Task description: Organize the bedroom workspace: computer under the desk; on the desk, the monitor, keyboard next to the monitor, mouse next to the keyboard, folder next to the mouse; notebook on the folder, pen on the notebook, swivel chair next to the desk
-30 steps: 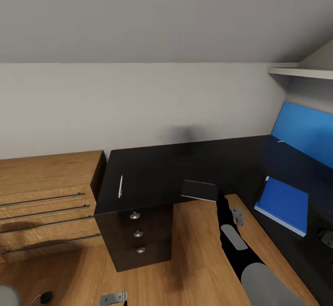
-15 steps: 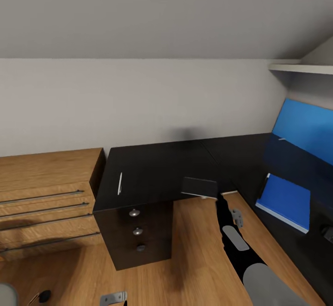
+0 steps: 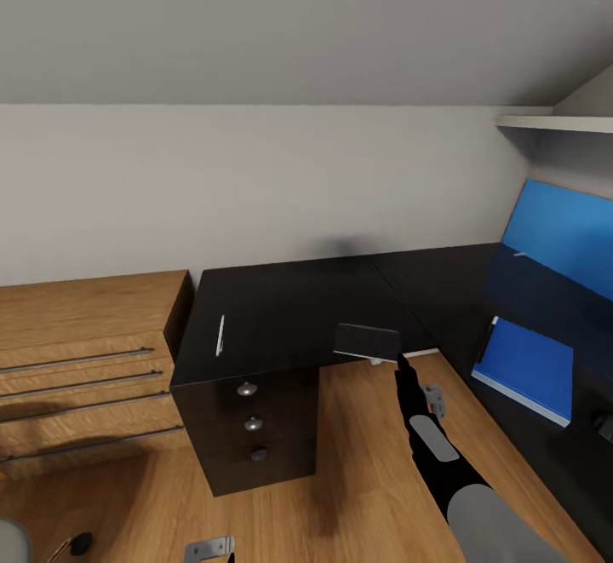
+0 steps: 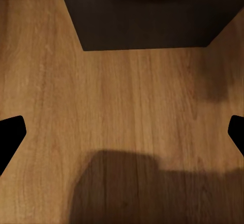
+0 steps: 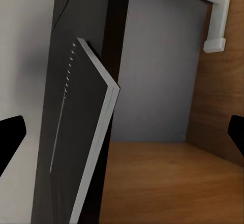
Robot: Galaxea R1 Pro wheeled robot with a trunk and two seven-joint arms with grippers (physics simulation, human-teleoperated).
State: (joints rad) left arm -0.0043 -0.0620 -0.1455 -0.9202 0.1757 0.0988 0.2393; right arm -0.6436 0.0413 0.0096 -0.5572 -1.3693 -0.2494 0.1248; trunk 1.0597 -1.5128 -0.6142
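Wooden drawers (image 3: 81, 376) — left of the desk (image 3: 289, 307), touching it.
Pen (image 3: 220, 335) — on the desk's left part, above the three-drawer unit (image 3: 251, 427).
Notebook (image 3: 367, 342) — dark, at the desk's front edge beside the right gripper (image 3: 393, 357); hold cannot be told. Barely shifted in the last second as the view crept: no carry toward the folder under way, by judgement.
Folder (image 3: 524, 367) — on the desk's right wing.
Left gripper — fingers (image 4: 10, 137) spread over the floor (image 4: 122, 132)
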